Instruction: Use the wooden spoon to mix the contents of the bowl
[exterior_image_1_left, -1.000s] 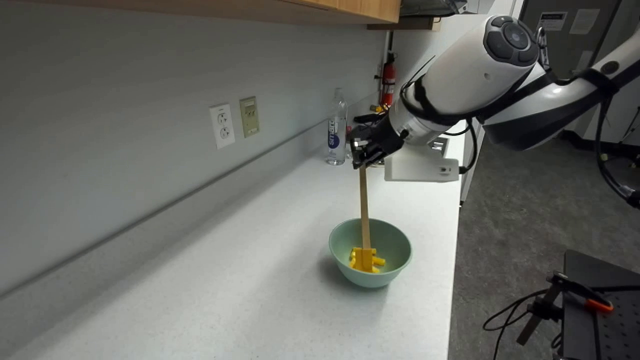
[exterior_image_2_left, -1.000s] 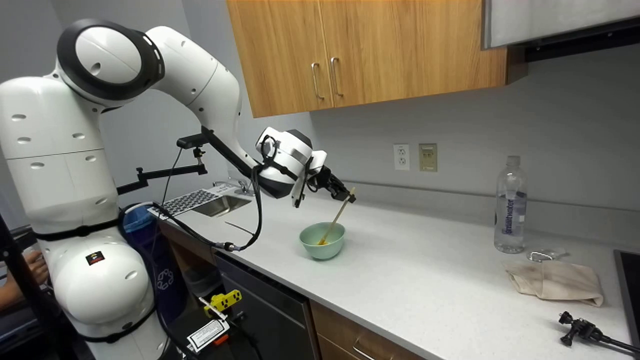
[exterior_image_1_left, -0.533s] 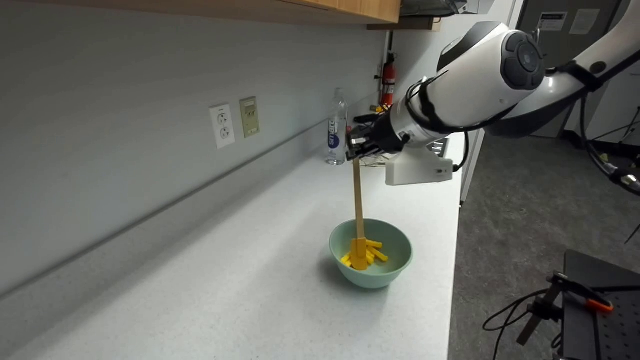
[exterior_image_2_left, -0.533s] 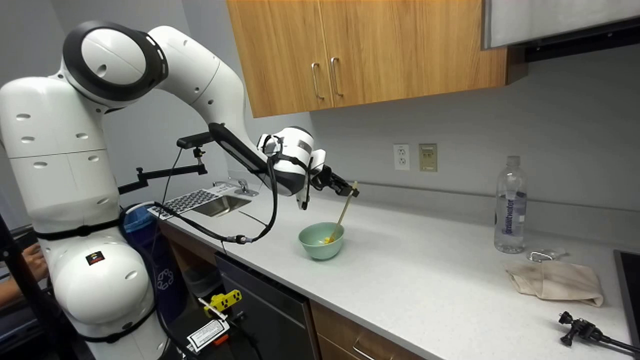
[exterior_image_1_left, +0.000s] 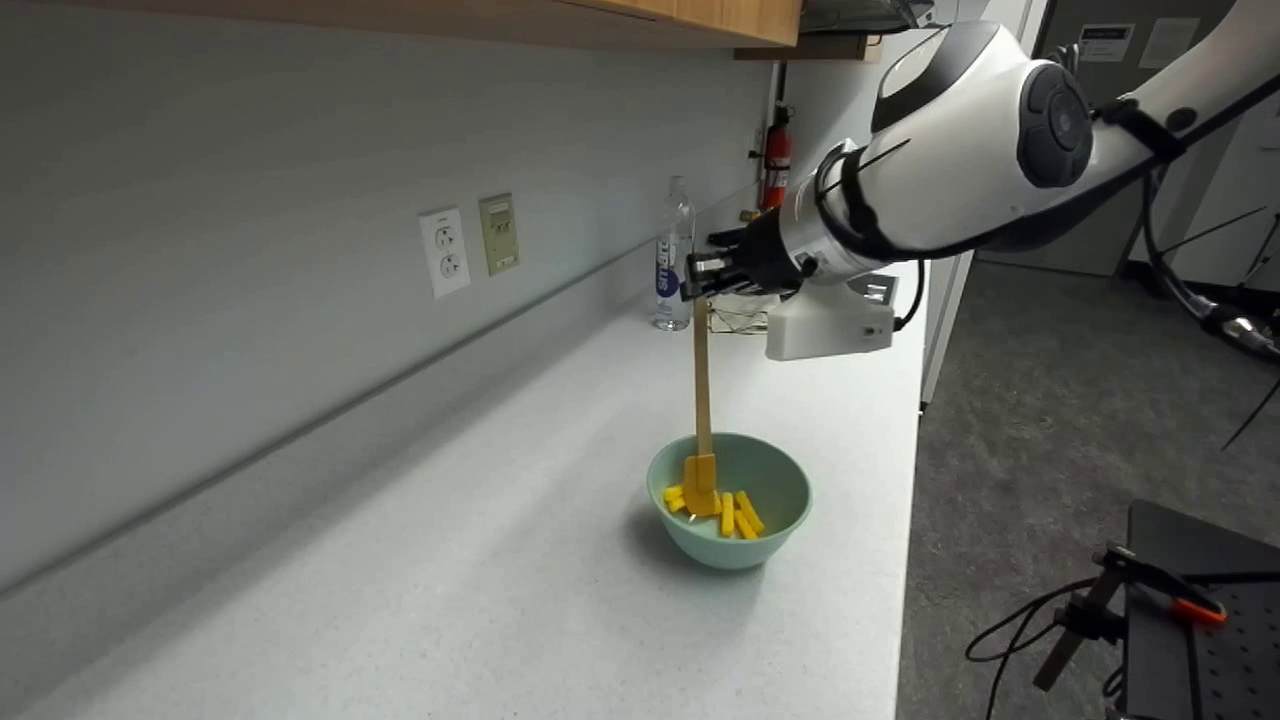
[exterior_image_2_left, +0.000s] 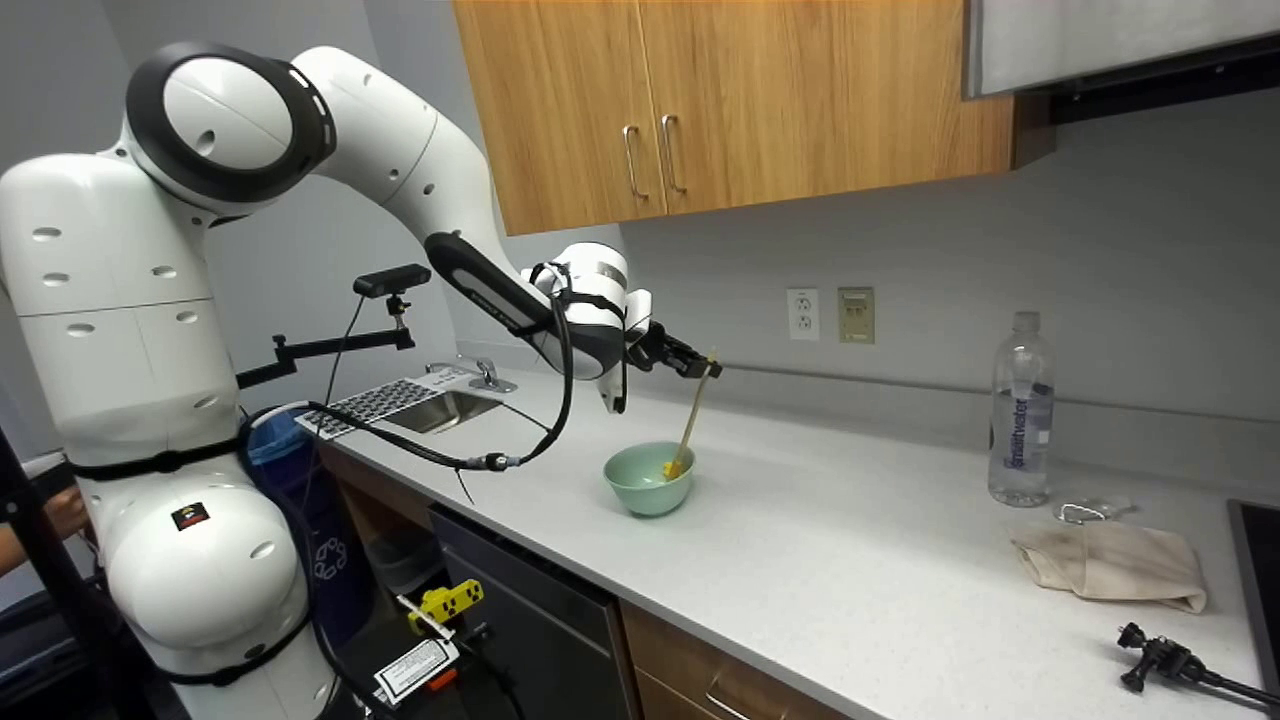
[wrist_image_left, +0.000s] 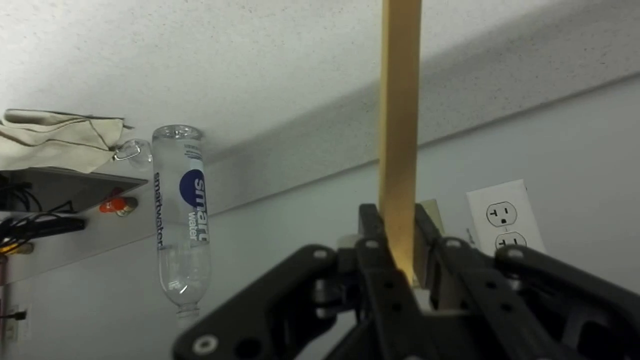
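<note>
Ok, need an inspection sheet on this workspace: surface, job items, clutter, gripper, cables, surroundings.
Surface: white speckled countertop; mint-green bowl standing upright on it.
Job items: bowl holds yellow sticks; wooden-handled spatula slants up out of it, yellow head inside.
Clutter: Smartwater bottle, folded beige cloth and black jointed mount on the countertop.
Gripper: closed on the spatula's handle near its top end.
Cables: black cable loops down from the robot arm; countertop contact unclear.
Surroundings: duplex outlet, sink, wooden cabinet overhead; a person's hand at the edge of an exterior view.

Both exterior views overlook bowl (exterior_image_1_left: 730, 553); wrist view inverted, close behind tool (wrist_image_left: 398, 222), facing wall (wrist_image_left: 585, 165).
</note>
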